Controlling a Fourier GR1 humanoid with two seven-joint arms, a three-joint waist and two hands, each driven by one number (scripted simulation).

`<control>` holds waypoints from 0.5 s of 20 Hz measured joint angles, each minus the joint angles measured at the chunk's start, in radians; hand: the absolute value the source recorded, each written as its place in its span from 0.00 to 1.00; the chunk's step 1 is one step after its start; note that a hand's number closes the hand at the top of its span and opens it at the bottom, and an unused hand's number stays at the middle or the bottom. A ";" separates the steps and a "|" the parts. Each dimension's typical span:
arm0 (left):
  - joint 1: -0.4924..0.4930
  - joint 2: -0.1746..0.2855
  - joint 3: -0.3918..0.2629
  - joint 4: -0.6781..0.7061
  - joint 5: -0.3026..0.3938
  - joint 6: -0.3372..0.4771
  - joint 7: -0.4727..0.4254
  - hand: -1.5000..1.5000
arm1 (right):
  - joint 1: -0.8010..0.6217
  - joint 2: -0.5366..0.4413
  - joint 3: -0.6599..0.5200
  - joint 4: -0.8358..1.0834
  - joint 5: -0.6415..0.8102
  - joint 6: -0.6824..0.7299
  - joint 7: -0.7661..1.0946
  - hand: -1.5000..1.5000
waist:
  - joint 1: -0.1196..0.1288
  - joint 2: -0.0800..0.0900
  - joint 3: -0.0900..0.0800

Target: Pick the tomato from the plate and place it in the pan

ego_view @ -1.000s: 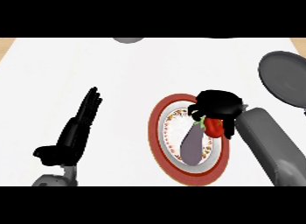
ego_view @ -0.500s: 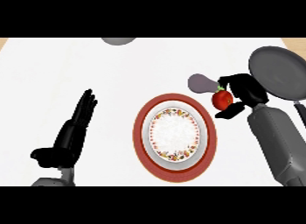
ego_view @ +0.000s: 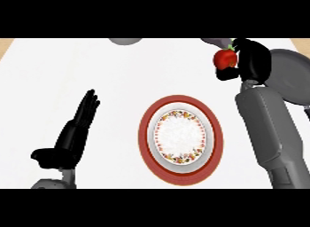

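Right robot hand (ego_view: 252, 57), curled round the tomato (ego_view: 224, 58) just short of the pan (ego_view: 295, 75), risks releasing onto the worktop (ego_view: 118, 80)

From my station I see left hand (ego_view: 76, 133): black, long slim fingers, rounded thumb. Right hand (ego_view: 252, 62): same black, more bulky shape. Right forearm (ego_view: 272, 133): smooth grey cylinder, rounded at wrist end. Left forearm (ego_view: 52, 183): only small grey rounded part visible.
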 measured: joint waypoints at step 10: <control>0.001 -0.021 -0.016 -0.002 -0.022 -0.005 -0.011 0.50 | 0.018 -0.019 -0.109 -0.093 -0.034 -0.131 0.174 1.00 | 0.022 0.012 0.003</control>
